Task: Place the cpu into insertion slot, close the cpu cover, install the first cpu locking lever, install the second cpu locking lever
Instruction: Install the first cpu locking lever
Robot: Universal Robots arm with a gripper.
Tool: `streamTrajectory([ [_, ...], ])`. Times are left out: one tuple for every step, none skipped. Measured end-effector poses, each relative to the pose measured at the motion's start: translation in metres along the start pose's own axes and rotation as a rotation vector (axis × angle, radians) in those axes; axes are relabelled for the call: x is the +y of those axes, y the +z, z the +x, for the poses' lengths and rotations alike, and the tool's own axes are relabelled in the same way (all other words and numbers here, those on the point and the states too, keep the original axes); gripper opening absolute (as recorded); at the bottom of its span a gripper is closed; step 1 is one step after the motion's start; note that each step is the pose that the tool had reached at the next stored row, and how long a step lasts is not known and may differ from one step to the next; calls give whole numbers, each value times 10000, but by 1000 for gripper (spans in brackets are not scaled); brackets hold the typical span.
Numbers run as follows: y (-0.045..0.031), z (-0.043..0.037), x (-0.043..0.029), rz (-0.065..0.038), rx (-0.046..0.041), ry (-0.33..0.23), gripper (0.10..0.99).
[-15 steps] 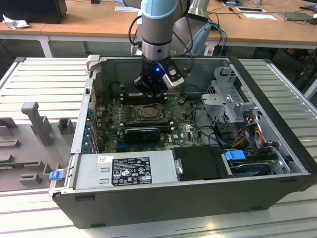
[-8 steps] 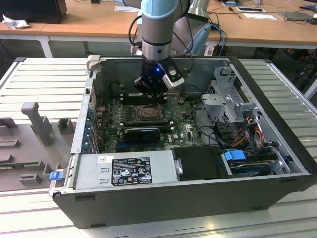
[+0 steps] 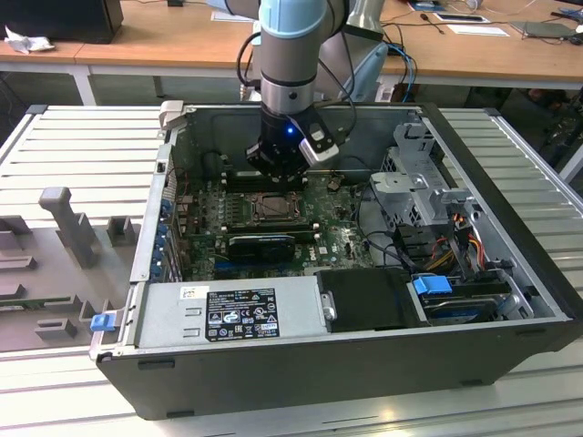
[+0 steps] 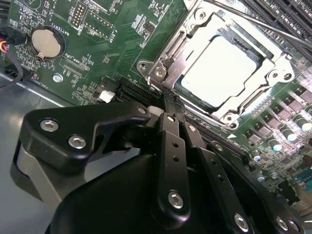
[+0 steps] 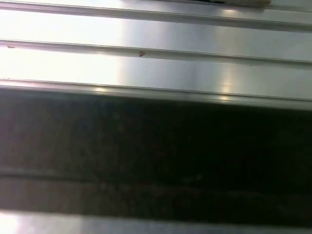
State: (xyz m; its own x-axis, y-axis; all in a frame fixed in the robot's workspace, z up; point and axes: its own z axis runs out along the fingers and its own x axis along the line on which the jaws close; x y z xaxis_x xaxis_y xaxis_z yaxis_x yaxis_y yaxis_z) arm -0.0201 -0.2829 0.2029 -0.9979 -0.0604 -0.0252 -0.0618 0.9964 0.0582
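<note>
Inside the open computer case, the cpu lies flat in the insertion slot, pale and square. The cpu cover is folded down around it, its window framing the chip. A thin metal lever rod runs along the socket's far side. My gripper is shut with nothing between its black fingers, and its tips sit at the socket's corner by a silvery hinge. In the exterior view the gripper hangs just above the socket's far edge.
Green motherboard with a coin cell surrounds the socket. A long black ribbed block lies in front of it, a power supply along the case's front wall, and drive cages with cables at the exterior view's right.
</note>
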Motion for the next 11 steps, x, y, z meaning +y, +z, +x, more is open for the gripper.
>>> streamTrajectory([
  [1, 0, 0, 2, 1, 0, 106],
  [1, 1, -1, 3, 2, 1, 106],
  [3, 1, 0, -9, 0, 3, 106],
  [6, 0, 0, -35, -4, 3, 106],
  [8, 0, -1, -46, -4, 2, 106],
  [11, -1, -2, -58, -5, 2, 106],
  [11, -1, -3, -62, -5, 4, 106],
  [12, -2, -4, -75, -4, 3, 106],
  [13, -2, -5, -82, -5, 3, 106],
  [13, -2, -5, -90, -5, 3, 106],
  [13, -2, -5, -109, -6, 4, 106],
])
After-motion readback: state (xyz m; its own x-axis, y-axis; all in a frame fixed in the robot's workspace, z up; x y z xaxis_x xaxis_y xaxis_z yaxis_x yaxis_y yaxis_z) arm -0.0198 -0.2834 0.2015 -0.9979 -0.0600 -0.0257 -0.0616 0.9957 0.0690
